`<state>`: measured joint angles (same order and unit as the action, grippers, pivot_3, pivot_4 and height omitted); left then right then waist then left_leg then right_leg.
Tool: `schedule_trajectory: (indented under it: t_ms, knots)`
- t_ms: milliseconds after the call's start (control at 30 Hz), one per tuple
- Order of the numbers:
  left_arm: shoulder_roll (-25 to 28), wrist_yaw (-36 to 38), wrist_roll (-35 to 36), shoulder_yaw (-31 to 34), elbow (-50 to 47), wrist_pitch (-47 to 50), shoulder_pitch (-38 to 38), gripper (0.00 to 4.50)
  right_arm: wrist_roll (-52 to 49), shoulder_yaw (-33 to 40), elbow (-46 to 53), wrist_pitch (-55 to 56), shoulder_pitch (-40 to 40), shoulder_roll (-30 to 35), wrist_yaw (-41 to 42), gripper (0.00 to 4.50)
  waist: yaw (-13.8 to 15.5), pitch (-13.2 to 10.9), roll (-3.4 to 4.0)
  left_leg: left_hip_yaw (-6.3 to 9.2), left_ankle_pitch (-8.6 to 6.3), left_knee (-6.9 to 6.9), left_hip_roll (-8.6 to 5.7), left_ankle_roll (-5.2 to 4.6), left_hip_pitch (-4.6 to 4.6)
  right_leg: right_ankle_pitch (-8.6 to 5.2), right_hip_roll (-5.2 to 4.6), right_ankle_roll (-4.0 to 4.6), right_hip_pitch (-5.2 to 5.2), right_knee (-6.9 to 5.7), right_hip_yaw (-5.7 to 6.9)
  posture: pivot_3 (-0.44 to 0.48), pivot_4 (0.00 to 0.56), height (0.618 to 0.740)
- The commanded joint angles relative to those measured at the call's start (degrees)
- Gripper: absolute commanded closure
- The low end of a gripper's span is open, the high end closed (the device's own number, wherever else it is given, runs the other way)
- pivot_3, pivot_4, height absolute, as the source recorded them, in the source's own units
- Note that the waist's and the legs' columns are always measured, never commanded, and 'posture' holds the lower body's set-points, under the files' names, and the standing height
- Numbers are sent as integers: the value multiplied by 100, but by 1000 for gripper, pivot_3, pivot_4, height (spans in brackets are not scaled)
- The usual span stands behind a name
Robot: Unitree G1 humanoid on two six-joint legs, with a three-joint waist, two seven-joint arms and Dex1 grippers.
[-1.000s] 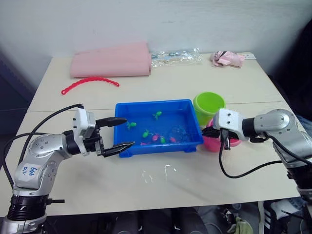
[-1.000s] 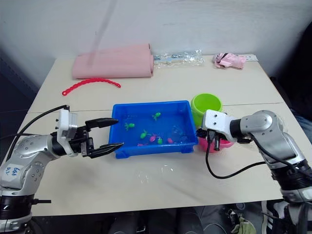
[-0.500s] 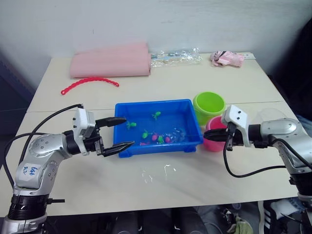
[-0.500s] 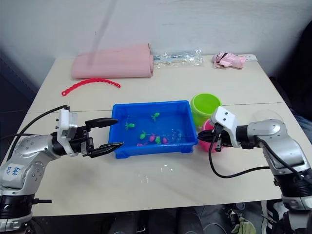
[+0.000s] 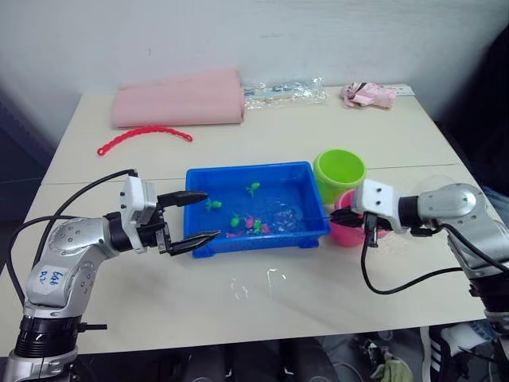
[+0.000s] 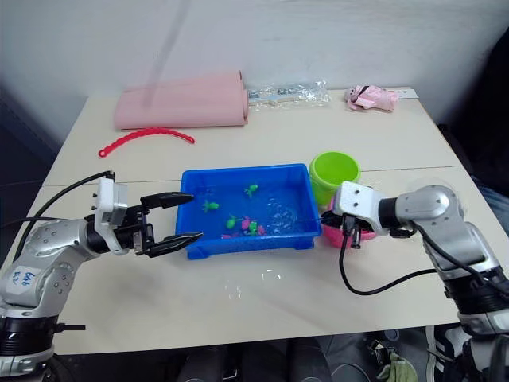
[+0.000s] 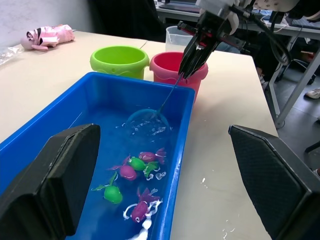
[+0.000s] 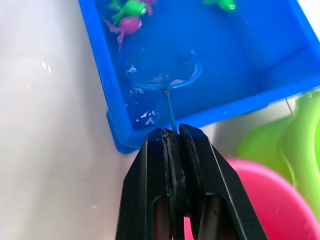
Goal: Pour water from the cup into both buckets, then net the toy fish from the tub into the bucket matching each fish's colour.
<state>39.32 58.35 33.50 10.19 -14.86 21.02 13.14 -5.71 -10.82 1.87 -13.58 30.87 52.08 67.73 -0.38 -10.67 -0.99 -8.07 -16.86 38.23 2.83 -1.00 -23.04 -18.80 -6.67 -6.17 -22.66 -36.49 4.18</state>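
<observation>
Net (image 8: 165, 76): stick pinched in right gripper (image 8: 173, 134), hoop dipped at tub (image 5: 312, 193) end nearest it, fish (image 7: 131, 171) cluster beyond toward open left gripper (image 5: 193, 218)

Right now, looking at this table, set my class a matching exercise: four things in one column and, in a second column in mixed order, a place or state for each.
Things:
1. net
2. left gripper
3. pink bucket
4. red beaded strip

Places or states:
A. open, beside the tub's end
B. on the table near the pink foam roll
C. hoop dipped in the tub's water, handle pinched by the right gripper
D. next to the green bucket

Pairs: 1-C, 2-A, 3-D, 4-B
</observation>
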Motion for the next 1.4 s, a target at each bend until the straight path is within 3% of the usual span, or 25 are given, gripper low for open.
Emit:
schedule_trajectory:
  t_ms: [33,500,1033,1400]
  knots:
    - [31,3,22,55,-115,-87,-35,33,46,-63,10,164,192,-39,210,4500,3,0,0,0,0,0,1,0,0,0,0,0,0,0,0,0,150,740]
    - [317,105,-47,372,220,-258,-224,33,-402,-98,-157,-878,427,-834,252,4500,-4,0,0,0,0,0,2,-1,-1,0,-1,0,-2,-3,-1,0,150,740]
    - [323,86,-81,413,271,-249,-266,33,-813,460,-219,-1015,1,-815,79,4500,4,0,0,-1,-1,-1,1,-1,-1,0,-1,0,-2,-4,-2,0,150,740]
    - [324,109,-107,370,365,-261,-150,33,-1016,715,-493,-392,-387,-1069,35,4500,-2,0,0,-3,-1,-2,1,-1,-1,0,-1,0,-3,-4,-3,0,150,740]
